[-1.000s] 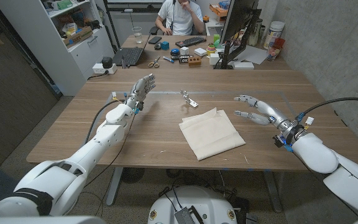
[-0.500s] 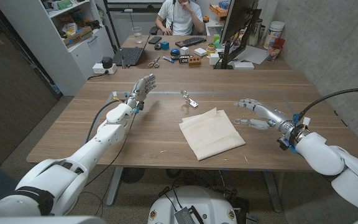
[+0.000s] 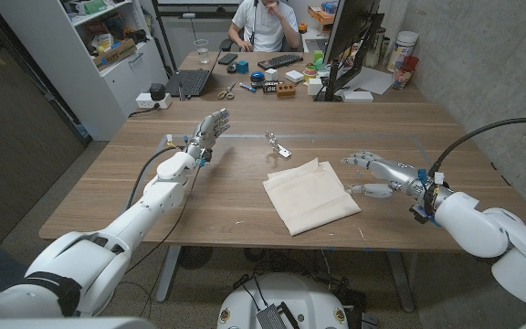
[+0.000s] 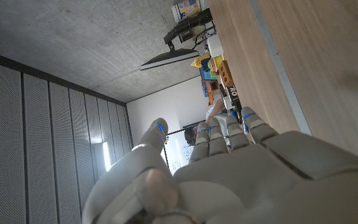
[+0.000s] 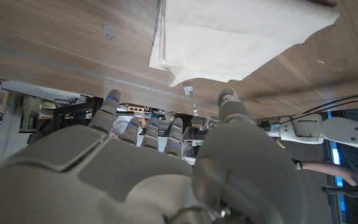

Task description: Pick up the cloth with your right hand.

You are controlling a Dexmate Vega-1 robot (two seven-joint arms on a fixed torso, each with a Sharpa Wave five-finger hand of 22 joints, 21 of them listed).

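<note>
Cloth: a folded cream cloth (image 3: 310,195) lay near the middle of the wooden table (image 3: 108,187), one corner toward the near edge; it also showed past the fingers in the right wrist view (image 5: 241,34).
Right hand: the right hand (image 3: 377,174) hovered just beside the cloth's right-hand edge, fingers apart and holding nothing, fingertips pointing at the fabric but not seen touching it.
Left hand: the left hand (image 3: 208,133) stood raised over the table's left half, well apart from the cloth, fingers straight and slightly apart, holding nothing.
Between hand and cloth: only bare wood lay between the right fingertips and the cloth.
Near the cloth: a small metal clip (image 3: 278,146) lay on the table just beyond the cloth's far corner.
Far side: a second desk (image 3: 210,66) touched the table's far edge, carrying a laptop (image 3: 190,82), scissors (image 3: 228,90), a keyboard (image 3: 281,61), a monitor (image 3: 347,46) and small coloured blocks (image 3: 286,89).
Person: a person in a white shirt (image 3: 265,25) sat behind that desk.
Back left: white shelves (image 3: 108,55) stood beyond the table's far left corner.
</note>
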